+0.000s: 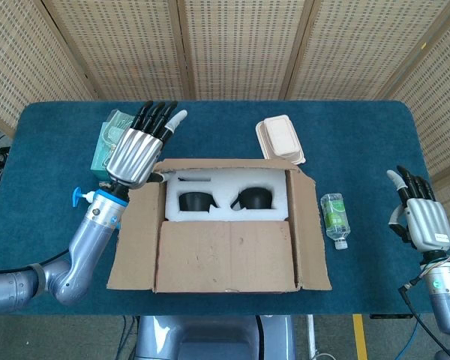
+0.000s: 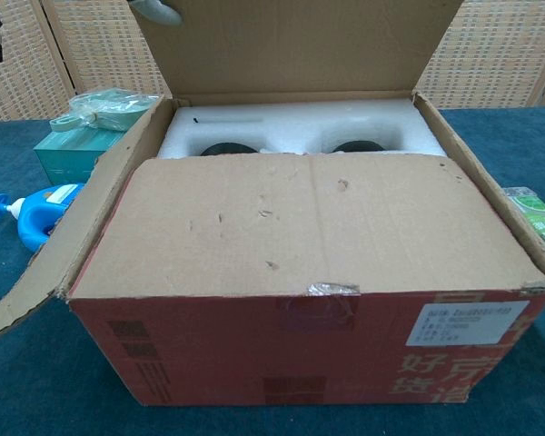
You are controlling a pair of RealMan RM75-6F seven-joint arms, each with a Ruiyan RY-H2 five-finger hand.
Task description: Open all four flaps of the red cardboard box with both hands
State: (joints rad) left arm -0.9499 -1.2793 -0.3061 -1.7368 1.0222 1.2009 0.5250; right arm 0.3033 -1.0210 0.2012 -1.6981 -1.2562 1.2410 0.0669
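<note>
A dark blue cloth is covering the table [image 1: 345, 127], and perforated tan screens [image 1: 232, 45] are closing in the space behind it. The red cardboard box [image 2: 300, 354] is sitting at the near middle edge. Its far flap [image 2: 300, 45] is standing upright, the side flaps are hanging outward, and the near flap [image 1: 225, 255] is lying flat over the front half. White foam [image 1: 225, 196] with two dark round items is showing inside.

The left hand [image 1: 137, 150] is hovering at the far-left corner, fingers stretched out and a fingertip touching the raised flap. The right hand [image 1: 421, 217] is waiting well apart over the table's right edge, fingers spread, holding nothing.

A white label and pale Chinese characters are showing on the box front, the label's print too small to read.
</note>
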